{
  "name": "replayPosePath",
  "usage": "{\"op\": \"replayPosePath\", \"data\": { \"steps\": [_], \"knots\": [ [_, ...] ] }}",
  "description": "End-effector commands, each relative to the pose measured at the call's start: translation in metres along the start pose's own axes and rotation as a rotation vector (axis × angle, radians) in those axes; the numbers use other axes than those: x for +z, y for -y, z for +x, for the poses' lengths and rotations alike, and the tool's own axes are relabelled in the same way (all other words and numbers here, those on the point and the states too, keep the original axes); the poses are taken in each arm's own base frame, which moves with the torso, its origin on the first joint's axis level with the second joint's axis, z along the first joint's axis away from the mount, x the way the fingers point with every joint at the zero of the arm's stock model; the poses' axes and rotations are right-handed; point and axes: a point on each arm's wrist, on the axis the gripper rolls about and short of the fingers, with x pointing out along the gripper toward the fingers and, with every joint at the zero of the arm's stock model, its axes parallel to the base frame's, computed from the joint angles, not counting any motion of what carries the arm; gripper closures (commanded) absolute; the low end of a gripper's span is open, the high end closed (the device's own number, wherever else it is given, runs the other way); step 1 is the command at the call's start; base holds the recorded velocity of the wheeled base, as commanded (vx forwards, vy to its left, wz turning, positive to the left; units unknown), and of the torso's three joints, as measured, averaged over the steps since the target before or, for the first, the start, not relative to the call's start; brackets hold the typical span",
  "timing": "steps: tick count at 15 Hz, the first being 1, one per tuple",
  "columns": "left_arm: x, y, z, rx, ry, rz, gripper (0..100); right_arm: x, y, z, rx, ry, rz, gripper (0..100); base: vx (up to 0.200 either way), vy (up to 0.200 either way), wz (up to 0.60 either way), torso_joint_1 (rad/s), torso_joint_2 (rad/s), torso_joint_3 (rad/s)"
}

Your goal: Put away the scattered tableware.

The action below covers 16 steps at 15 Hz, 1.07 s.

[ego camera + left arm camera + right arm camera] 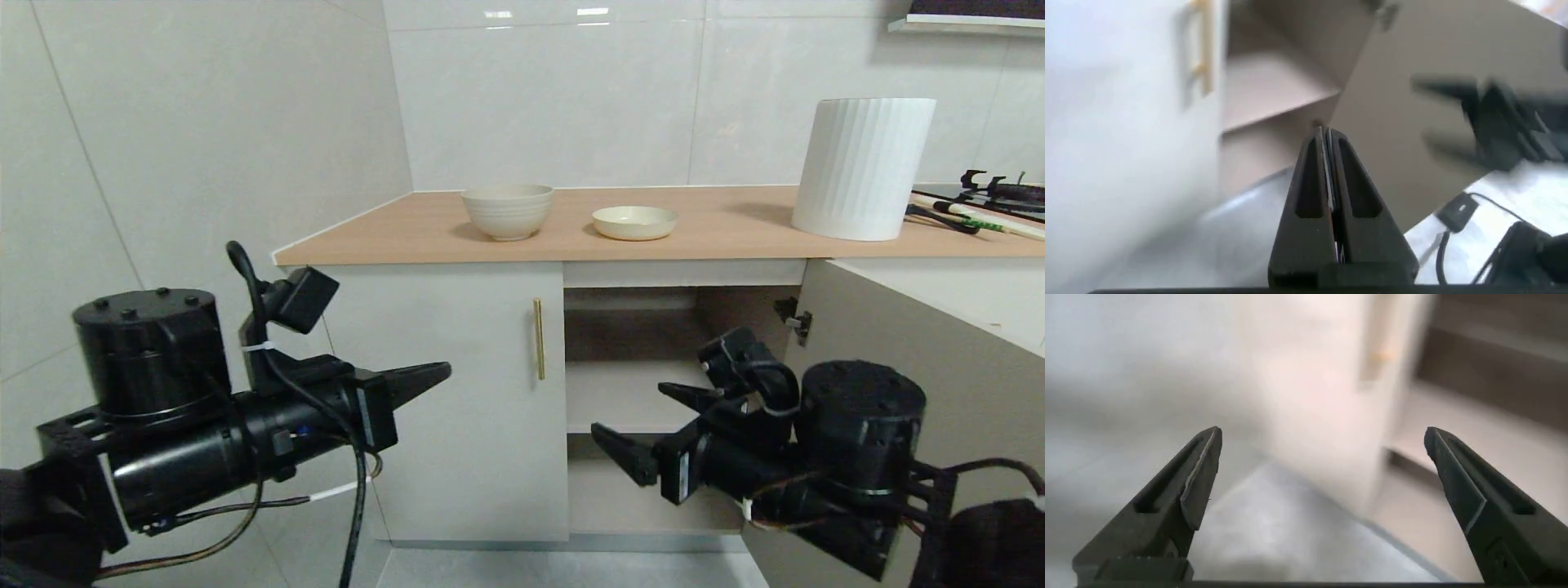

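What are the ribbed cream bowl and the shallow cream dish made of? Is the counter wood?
The ribbed cream bowl looks like ceramic or stoneware: thick walls, matte glaze, grooved rings. The shallow cream dish seems the same, with a soft sheen. The tan countertop has a wood look, maybe laminate; real wood cannot be told.

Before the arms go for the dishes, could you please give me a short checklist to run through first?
1. Cabinet door open, shelf exposed: ok.
2. Bowl upright on the counter: ok.
3. Saucer apart from the bowl: ok.
4. Right gripper open and empty: ok.
5. Left gripper open for grasping: not ok, shut.
6. Back of the shelf free: ok.
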Motion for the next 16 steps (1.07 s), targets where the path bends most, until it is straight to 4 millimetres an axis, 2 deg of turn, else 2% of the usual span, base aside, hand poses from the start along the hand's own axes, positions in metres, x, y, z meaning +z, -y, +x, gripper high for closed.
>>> {"op": "replayPosePath", "data": {
  "steps": [1,4,6,7,11,16],
  "knots": [
    [0.019,0.004,-0.037,0.050,0.077,0.028,100,0.040,0.026,0.010,-0.109,0.040,0.009,0,0.000,0.000,0.00,0.000,0.00,0.000],
    [0.028,-0.001,-0.062,0.149,0.055,0.042,100,0.095,0.036,-0.012,-0.174,-0.107,0.022,0,0.000,0.000,0.00,0.000,0.00,0.000],
    [0.033,-0.002,-0.070,0.183,0.055,0.032,100,0.109,0.034,-0.027,-0.177,-0.142,0.103,0,0.000,0.000,0.00,0.000,0.00,0.000],
    [0.034,0.000,-0.072,0.183,0.055,0.032,0,0.110,0.034,-0.030,-0.187,-0.136,0.141,0,0.000,0.000,0.00,0.000,0.00,0.000],
    [0.038,0.002,-0.075,0.176,0.085,0.037,0,0.121,0.030,-0.056,-0.173,-0.077,0.145,0,0.000,0.000,0.00,0.000,0.00,0.000],
    [0.037,0.003,-0.075,0.171,0.084,0.039,0,0.123,0.030,-0.056,-0.177,-0.067,0.159,0,0.000,0.000,0.00,0.000,0.00,0.000]
  ]
}}
